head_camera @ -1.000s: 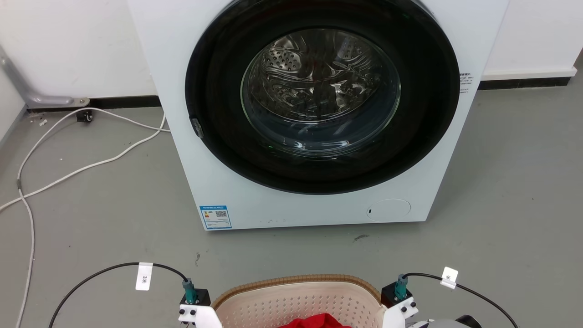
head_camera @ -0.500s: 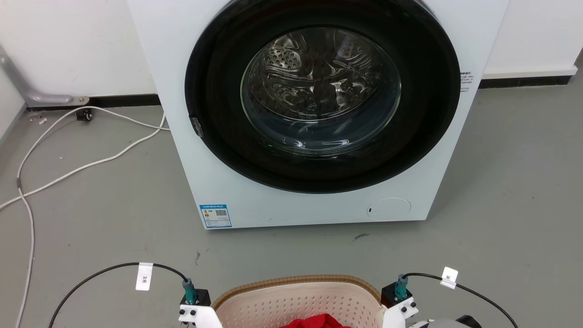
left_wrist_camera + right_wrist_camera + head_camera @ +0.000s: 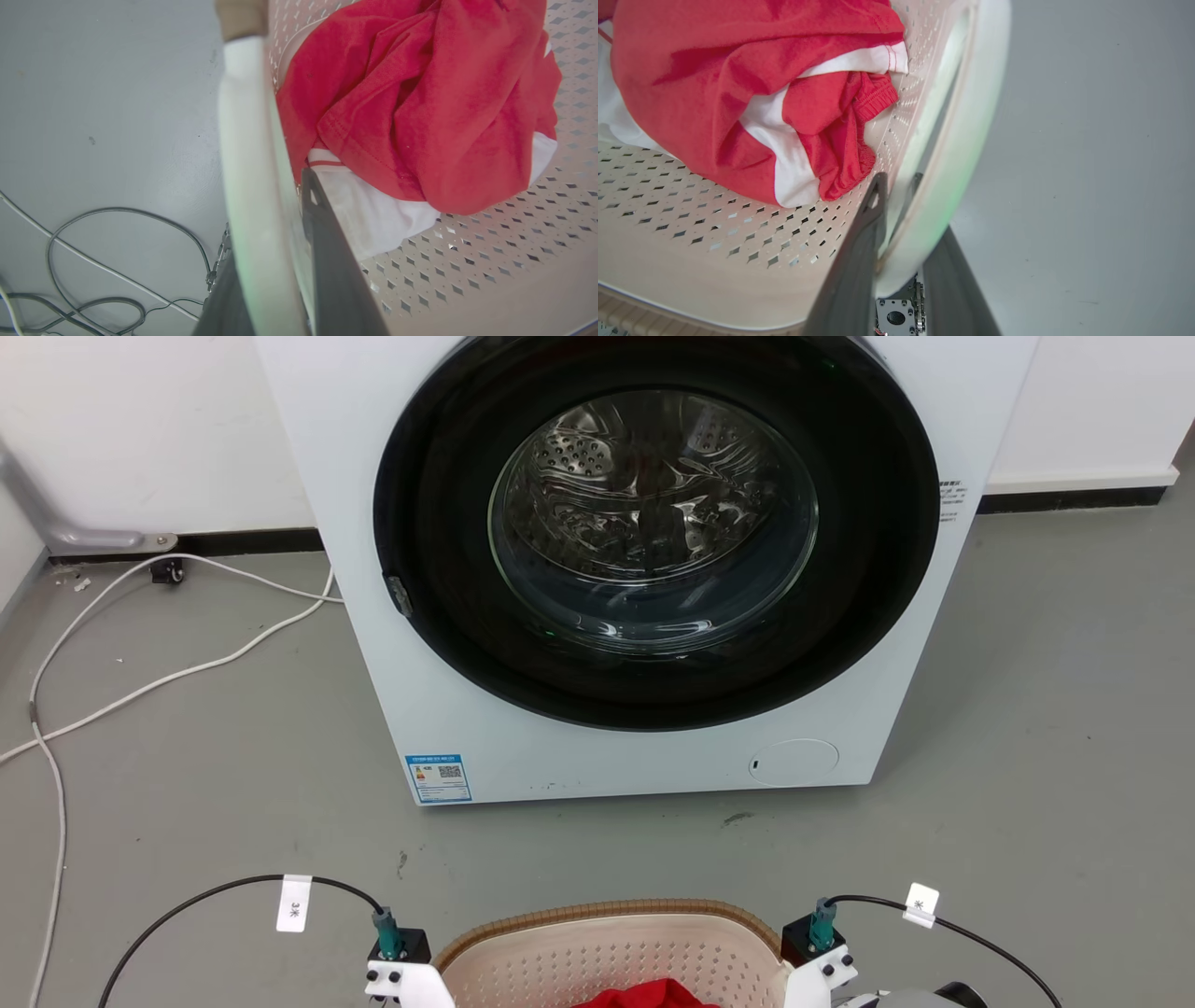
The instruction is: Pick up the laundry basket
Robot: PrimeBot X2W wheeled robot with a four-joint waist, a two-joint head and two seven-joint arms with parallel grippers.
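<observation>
Since each pincer straddles one of the white end handles, the coming lift turns on one relation: the laundry basket [image 3: 607, 954] lies between the two arms, its long axis running from one pincer to the other across the robot's front. Neither arm is nearer, and by my judgement both should rise together to keep it level. In the left wrist view the left pincer [image 3: 271, 242] is pressed together on the left handle [image 3: 243, 140]. One dark finger is inside the perforated wall; the other is outside, mostly hidden behind the handle, so its tip cannot be made out. In the right wrist view the right pincer [image 3: 898, 181] pinches the right handle [image 3: 966, 116] the same way, a fingertip on either side of the pale loop. A crumpled red garment [image 3: 420, 93] lies over a white garment [image 3: 373, 224] inside the basket. In the head view the basket's far wall and brown rim sit at the near edge of the grey floor [image 3: 1027, 756]. The rest is cut off, so I cannot tell whether its base rests on the floor. Beyond, well apart from the rim, stands the washing machine [image 3: 644, 756], with white cables [image 3: 140, 686] trailing toward the floor's far left corner.
</observation>
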